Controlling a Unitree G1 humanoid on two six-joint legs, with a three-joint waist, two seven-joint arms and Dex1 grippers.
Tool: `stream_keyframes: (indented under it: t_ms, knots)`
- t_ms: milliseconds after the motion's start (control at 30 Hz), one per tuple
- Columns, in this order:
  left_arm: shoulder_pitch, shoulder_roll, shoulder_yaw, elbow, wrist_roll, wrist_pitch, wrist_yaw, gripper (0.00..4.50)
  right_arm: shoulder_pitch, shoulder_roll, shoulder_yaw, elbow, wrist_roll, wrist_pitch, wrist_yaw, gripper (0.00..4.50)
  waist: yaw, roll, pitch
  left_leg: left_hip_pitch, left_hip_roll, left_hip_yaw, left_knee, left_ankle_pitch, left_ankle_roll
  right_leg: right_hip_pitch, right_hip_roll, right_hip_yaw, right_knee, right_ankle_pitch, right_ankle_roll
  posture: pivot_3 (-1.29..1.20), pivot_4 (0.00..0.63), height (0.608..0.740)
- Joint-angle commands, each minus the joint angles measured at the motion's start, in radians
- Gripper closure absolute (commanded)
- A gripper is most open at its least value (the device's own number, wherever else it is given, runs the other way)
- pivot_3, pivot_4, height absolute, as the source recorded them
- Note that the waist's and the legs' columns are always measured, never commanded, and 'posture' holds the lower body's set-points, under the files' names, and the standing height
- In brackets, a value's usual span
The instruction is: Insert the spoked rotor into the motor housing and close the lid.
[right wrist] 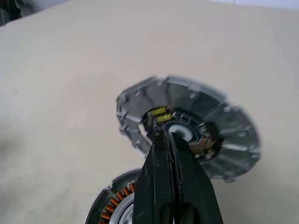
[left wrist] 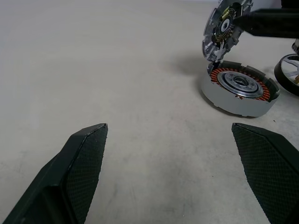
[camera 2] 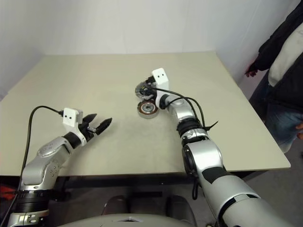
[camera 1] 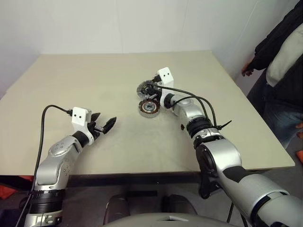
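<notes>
Head views: a beige table point(camera 1: 94, 85) carries the motor housing point(camera 1: 148, 108), a short round cup with copper coils, near the middle; the right gripper point(camera 1: 152, 90) holds the lid point(camera 1: 146, 88) tilted on edge just beyond and above it, while the left gripper point(camera 1: 103, 124) hovers well apart on the near left side, fingers spread and empty. A person point(camera 1: 279, 71) stands past the table's right edge. Left wrist view: beyond the right-hand one of the two open black fingers point(left wrist: 79, 163) the housing point(left wrist: 239, 93) sits flat, its coil ring and central hub exposed with nothing inside; the lid point(left wrist: 223, 28) hangs steeply tilted over its far rim, ribbed face and dark centre showing, pinched by the right gripper's closed fingers; the shiny spoked rotor point(left wrist: 288, 72) lies just beside the housing, partly cut off by the frame. Right wrist view: the fingers point(right wrist: 175, 186) are pressed together, their tips clamped at the lid's point(right wrist: 187, 126) dark centre; the housing point(right wrist: 114, 200) lies below. Judged risk: the rotor is not yet seated, so lowering the lid now would close an empty housing. The grip takes only a small central feature of a tilted disc, so the lid may swing, slip or drop onto the coils, or nudge the housing against the rotor.
</notes>
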Motion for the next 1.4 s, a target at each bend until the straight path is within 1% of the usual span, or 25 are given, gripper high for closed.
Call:
stream_keyframes:
  t_ms: [33, 100, 200, 433, 567, 733, 967, 1100, 1267, 1333, 1400]
  knots:
    - [-0.022, 0.008, 0.008, -0.029, -0.001, -0.010, 0.001, 0.00, 0.039, 0.016, 0.027, 0.040, -0.032, 0.002, -0.023, 4.49, 0.000, 0.000, 0.000, 0.000, 0.000, 0.000, 0.000, 0.000, 0.000, 0.000, 0.000, 0.000, 0.000, 0.000, 0.000, 0.00, 0.000, 0.740]
    - [-0.014, 0.010, 0.014, -0.034, -0.003, -0.010, 0.002, 0.00, 0.056, 0.017, 0.027, 0.058, -0.040, 0.001, -0.041, 4.49, 0.000, 0.000, 0.000, 0.000, -0.001, 0.000, 0.000, 0.000, 0.000, 0.000, -0.001, 0.000, 0.000, 0.000, 0.000, 0.00, 0.000, 0.740]
    - [-0.005, 0.010, 0.018, -0.041, -0.004, -0.009, 0.003, 0.00, 0.038, 0.015, -0.001, 0.045, -0.013, 0.002, -0.041, 4.49, 0.000, 0.000, 0.000, 0.003, 0.000, 0.000, 0.000, -0.001, 0.001, 0.004, 0.000, 0.000, 0.000, 0.000, 0.000, 0.00, 0.000, 0.740]
    - [-0.003, 0.002, 0.011, -0.040, -0.002, -0.012, 0.008, 0.00, -0.015, -0.020, -0.044, -0.080, 0.042, 0.019, 0.038, 4.49, 0.001, 0.000, 0.000, 0.003, 0.000, 0.000, 0.000, 0.000, 0.001, 0.003, 0.000, 0.000, 0.000, 0.000, 0.000, 0.00, 0.000, 0.740]
    - [-0.001, 0.001, 0.010, -0.041, -0.002, -0.014, 0.009, 0.00, 0.002, -0.077, -0.055, -0.240, 0.092, 0.119, 0.109, 4.49, 0.002, 0.000, 0.000, 0.000, 0.000, 0.000, 0.000, 0.000, 0.000, 0.001, 0.000, 0.000, 0.000, 0.000, 0.000, 0.00, 0.000, 0.740]
    - [-0.006, 0.002, 0.008, -0.033, -0.002, -0.015, 0.003, 0.00, 0.078, -0.189, -0.027, -0.353, 0.053, 0.189, 0.123, 4.49, 0.004, 0.000, 0.000, -0.001, -0.001, 0.000, 0.000, 0.000, 0.001, 0.001, 0.000, 0.000, -0.001, 0.000, 0.000, 0.00, 0.000, 0.740]
    - [-0.020, 0.009, 0.006, -0.012, 0.000, -0.017, -0.011, 0.00, 0.128, -0.337, -0.041, -0.355, 0.039, 0.256, 0.101, 4.49, 0.003, -0.001, 0.000, -0.001, -0.001, 0.000, 0.000, 0.001, 0.000, 0.001, 0.000, 0.000, 0.000, 0.000, 0.001, 0.00, 0.000, 0.740]
    - [-0.025, 0.008, 0.000, -0.003, 0.003, -0.018, -0.020, 0.00, 0.129, -0.378, -0.045, -0.350, 0.044, 0.260, 0.091, 4.49, 0.001, -0.001, 0.000, -0.001, -0.001, 0.000, 0.000, 0.001, 0.000, 0.001, 0.000, 0.000, 0.000, 0.000, 0.001, 0.00, 0.000, 0.740]
    - [-0.040, 0.005, -0.009, 0.014, 0.009, -0.024, -0.029, 0.00, 0.135, -0.398, -0.051, -0.354, 0.053, 0.222, 0.109, 4.49, 0.004, -0.001, 0.000, -0.001, -0.001, 0.000, 0.000, 0.001, 0.000, 0.001, 0.000, 0.000, -0.001, 0.000, 0.001, 0.00, 0.000, 0.740]
    - [-0.042, 0.005, -0.010, 0.017, 0.010, -0.025, -0.030, 0.00, 0.139, -0.403, -0.053, -0.362, 0.057, 0.221, 0.121, 4.11, 0.004, -0.001, 0.000, -0.001, -0.001, 0.000, 0.000, 0.001, 0.000, 0.001, 0.000, 0.000, -0.001, 0.000, 0.000, 0.00, 0.000, 0.740]
    - [-0.042, 0.006, -0.010, 0.018, 0.010, -0.027, -0.032, 0.00, 0.143, -0.410, -0.044, -0.364, 0.047, 0.208, 0.125, 3.53, 0.004, -0.001, 0.000, -0.002, -0.001, 0.000, 0.000, 0.001, 0.000, 0.001, 0.000, 0.000, -0.001, 0.000, 0.000, 0.00, 0.000, 0.740]
